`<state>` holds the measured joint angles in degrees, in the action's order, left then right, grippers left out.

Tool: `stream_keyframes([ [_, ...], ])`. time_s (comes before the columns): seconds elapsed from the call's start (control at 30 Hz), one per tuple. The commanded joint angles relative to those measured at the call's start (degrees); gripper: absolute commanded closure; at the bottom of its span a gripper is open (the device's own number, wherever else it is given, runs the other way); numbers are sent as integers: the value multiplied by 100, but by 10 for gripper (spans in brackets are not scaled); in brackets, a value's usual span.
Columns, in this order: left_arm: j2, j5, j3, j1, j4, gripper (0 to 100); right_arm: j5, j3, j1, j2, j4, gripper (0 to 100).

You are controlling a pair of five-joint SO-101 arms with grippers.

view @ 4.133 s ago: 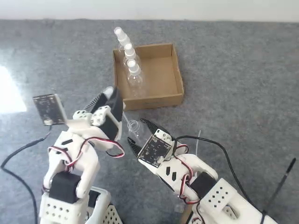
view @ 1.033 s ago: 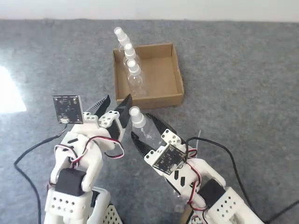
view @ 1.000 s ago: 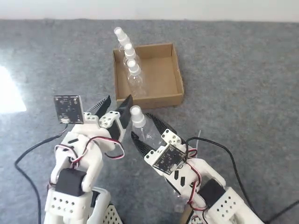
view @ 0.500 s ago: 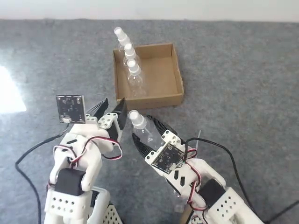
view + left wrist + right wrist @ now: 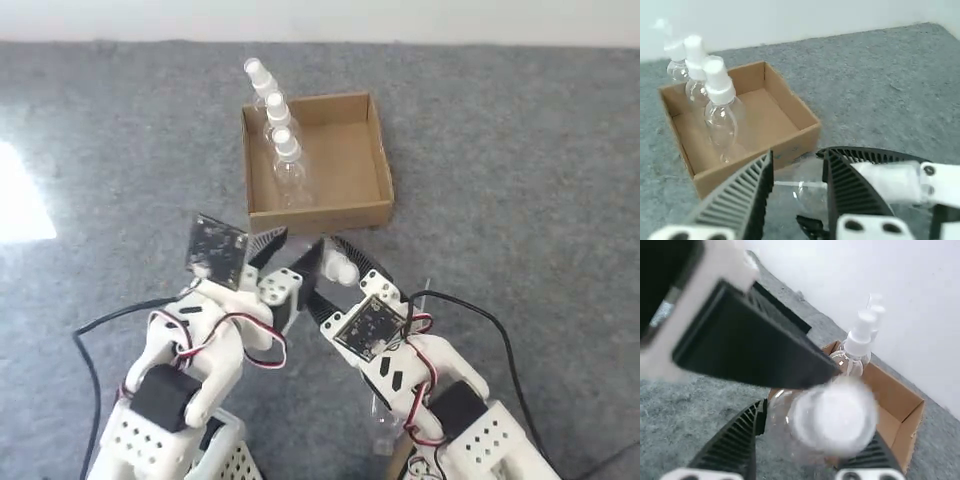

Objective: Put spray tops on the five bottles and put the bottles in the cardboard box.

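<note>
So the capped bottle [image 5: 342, 271] is just shy of the cardboard box [image 5: 320, 216]'s near wall, pinched in the right gripper [image 5: 805, 440] with its base seemingly pointing boxward, left gripper [image 5: 797, 160] alongside with jaws spread, so I reckon it's a forward hop over that wall.

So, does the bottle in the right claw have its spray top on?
On. A white spray top caps the clear bottle gripped in the right claw, as the right wrist view shows.
</note>
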<state>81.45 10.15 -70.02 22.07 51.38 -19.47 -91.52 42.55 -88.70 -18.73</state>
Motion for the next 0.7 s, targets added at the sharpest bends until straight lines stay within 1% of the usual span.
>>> stream_keyframes([
  [0.0,0,-114,48,97,62,848,-79,149,-4,-136,-13,933],
  [0.2,9,-79,145,-343,62,848,-79,141,-31,-127,-13,933],
  [0.33,9,308,295,-932,70,848,-88,141,-57,-154,-101,933],
  [0.5,9,343,453,-1556,44,848,-88,149,-347,-171,-259,933],
  [0.6,9,308,549,-1916,79,848,-88,149,-418,-171,-259,933],
  [0.67,9,308,549,-2286,79,848,-88,149,-418,-171,-286,933],
])
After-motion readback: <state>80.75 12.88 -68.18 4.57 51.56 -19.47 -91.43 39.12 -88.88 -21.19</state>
